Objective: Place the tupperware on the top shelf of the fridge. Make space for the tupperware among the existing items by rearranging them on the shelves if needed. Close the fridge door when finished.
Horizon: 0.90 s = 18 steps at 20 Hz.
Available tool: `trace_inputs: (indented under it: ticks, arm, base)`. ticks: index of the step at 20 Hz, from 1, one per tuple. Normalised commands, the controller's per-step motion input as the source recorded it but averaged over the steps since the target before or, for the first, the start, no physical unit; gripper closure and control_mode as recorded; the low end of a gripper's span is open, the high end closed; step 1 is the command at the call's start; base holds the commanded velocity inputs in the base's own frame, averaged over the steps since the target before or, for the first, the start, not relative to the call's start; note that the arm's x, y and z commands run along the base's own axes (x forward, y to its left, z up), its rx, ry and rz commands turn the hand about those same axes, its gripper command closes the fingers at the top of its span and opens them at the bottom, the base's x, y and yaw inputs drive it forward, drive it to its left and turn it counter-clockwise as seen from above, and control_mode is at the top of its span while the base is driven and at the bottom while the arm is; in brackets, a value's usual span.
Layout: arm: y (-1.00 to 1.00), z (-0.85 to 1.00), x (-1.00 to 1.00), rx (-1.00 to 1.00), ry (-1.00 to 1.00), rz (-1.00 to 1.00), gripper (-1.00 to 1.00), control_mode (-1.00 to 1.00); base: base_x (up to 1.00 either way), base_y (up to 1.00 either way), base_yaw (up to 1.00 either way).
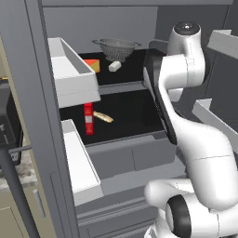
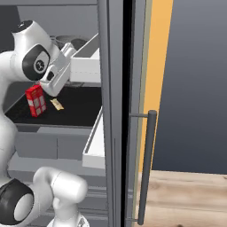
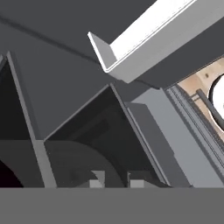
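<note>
Working left to right across the open fridge [image 1: 135,160], the cheese wedge [image 1: 93,64], the small white block [image 1: 115,66] and the steel mesh colander [image 1: 116,48] crowd the left and middle of the top shelf [image 1: 123,87]. Below them, the red box [image 1: 88,118] stands upright just beside the tan stick [image 1: 103,117], which lies flat on the lower shelf [image 1: 125,138]. The white arm [image 1: 186,69] reaches in along the right side.

We judge the step in hand to be making or checking room on the top shelf. To do it well, we should keep the elbow away from the colander and the white door bins [image 1: 69,69]. We should also slide items sideways rather than lift them, and leave one bare patch wide enough for the tub.

We cannot tell where the tupperware is from here.

In the hand view the gripper [image 3: 114,183] looks down at dark fridge panels. Its jaws are apart, and we see nothing pinched between the fingertips [image 3: 97,182] and nothing touching them.
</note>
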Motion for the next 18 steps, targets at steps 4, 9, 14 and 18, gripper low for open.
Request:
trace_inputs:
  ticks: [4,9,14,18]
  arm:
    - [-0.16,0.00,0.72,0.00,0.00,-0.03,1.00,-1.00]
    - [-0.19,0.00,0.57,0.00,-0.04,-0.08,1.00,-1.00]
    - [-0.10,0.00,0.35,0.00,-0.14,-0.24,1.00,-1.00]
    - [-0.01,0.00,0.49,0.00,-0.14,-0.29,1.00,-1.00]
  base:
    - [0.00,0.00,0.00]
    - [0.00,0.00,0.00]
    - [0.00,0.00,0.00]
    - [0.00,0.00,0.00]
